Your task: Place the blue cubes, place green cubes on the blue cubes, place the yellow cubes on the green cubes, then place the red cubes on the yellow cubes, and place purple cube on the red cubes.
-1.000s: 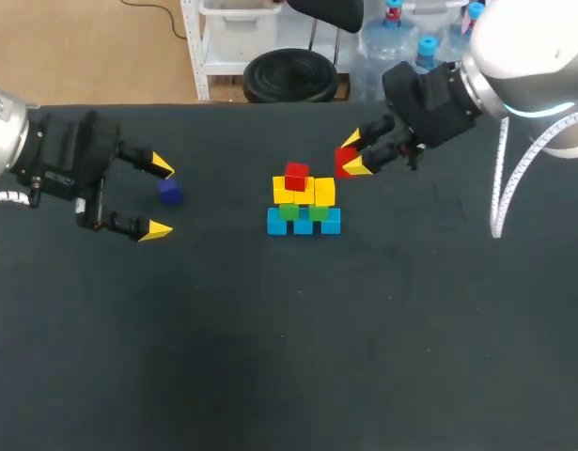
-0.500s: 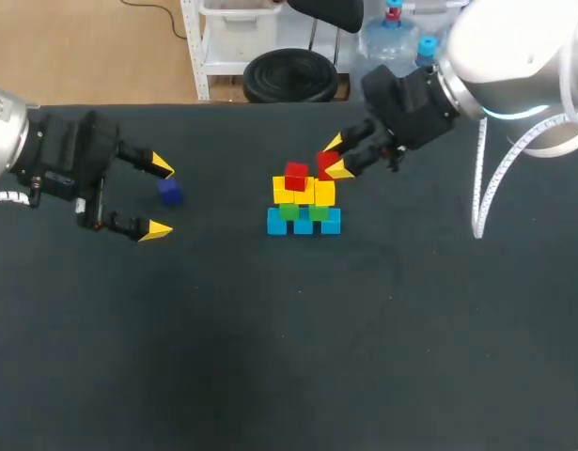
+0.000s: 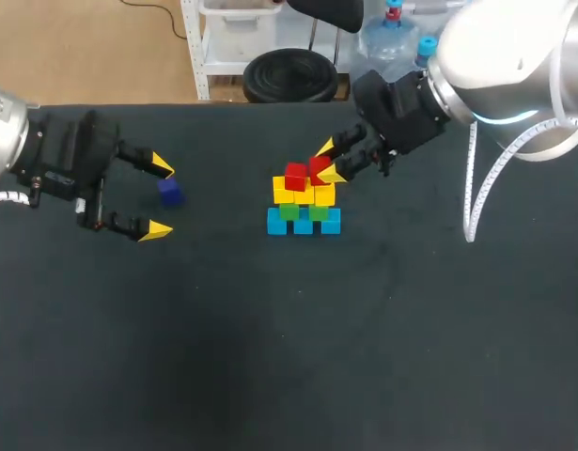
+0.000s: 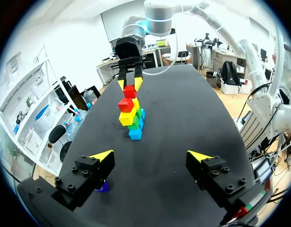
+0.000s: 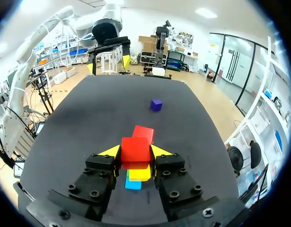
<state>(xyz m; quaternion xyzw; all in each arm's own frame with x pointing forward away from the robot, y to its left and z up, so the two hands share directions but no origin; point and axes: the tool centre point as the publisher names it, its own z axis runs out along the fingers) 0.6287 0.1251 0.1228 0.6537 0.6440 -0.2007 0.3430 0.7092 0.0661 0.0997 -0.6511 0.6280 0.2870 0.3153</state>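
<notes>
R gripper [image 5: 135, 152] clamped on red cube [image 5: 135, 147], holding it at top of stack [image 3: 304, 209], over yellow row, right beside other red cube [image 3: 295, 176]. L gripper [image 3: 162, 197] wide open, holding nothing; purple cube [image 3: 170, 192] on table [image 3: 364, 329] just by its fingers.

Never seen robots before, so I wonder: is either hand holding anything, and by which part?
The right hand pinches a red cube by two opposite sides; the left hand holds nothing.
</notes>
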